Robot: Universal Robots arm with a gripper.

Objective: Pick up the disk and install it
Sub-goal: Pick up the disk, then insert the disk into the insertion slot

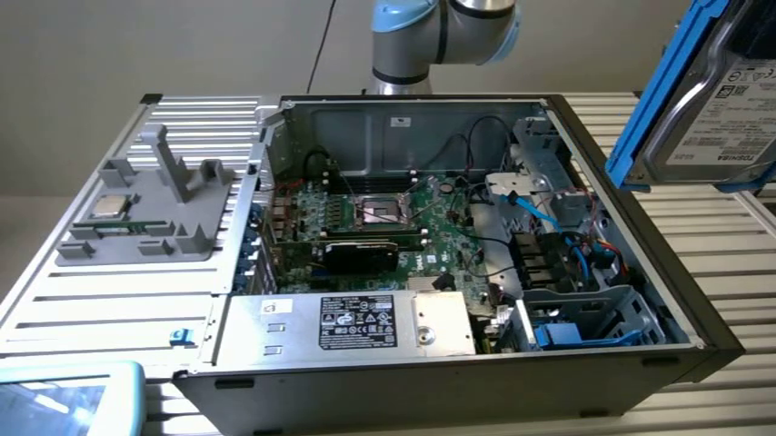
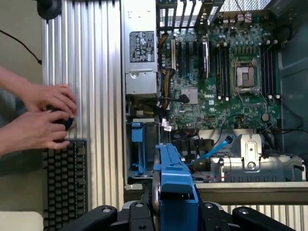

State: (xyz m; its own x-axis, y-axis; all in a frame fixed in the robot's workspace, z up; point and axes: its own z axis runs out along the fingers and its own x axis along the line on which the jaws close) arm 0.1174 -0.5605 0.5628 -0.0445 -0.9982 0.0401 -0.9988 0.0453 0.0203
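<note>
The disk point(image 1: 728, 91), a silver-grey drive with a white label in a bright blue carrier, hangs tilted high at the exterior view's right, above the right side of the open computer case point(image 1: 631, 227). In the wrist view the blue carrier's edge point(image 2: 174, 178) stands upright between the black fingers point(image 2: 139, 211), and my gripper point(image 2: 175, 214) is shut on it. Below it lie the case's rim and the drive cage point(image 2: 250, 163). A bay with a blue bracket point(image 2: 137, 144) sits close beside the disk.
Inside the case lie the green motherboard point(image 1: 388, 227), the silver power supply point(image 1: 352, 322) and blue cables point(image 1: 540, 213). A grey fixture with a CPU chip point(image 1: 109, 206) stands on the slatted table. A person's hands point(image 2: 43, 115) rest near a keyboard point(image 2: 65, 178).
</note>
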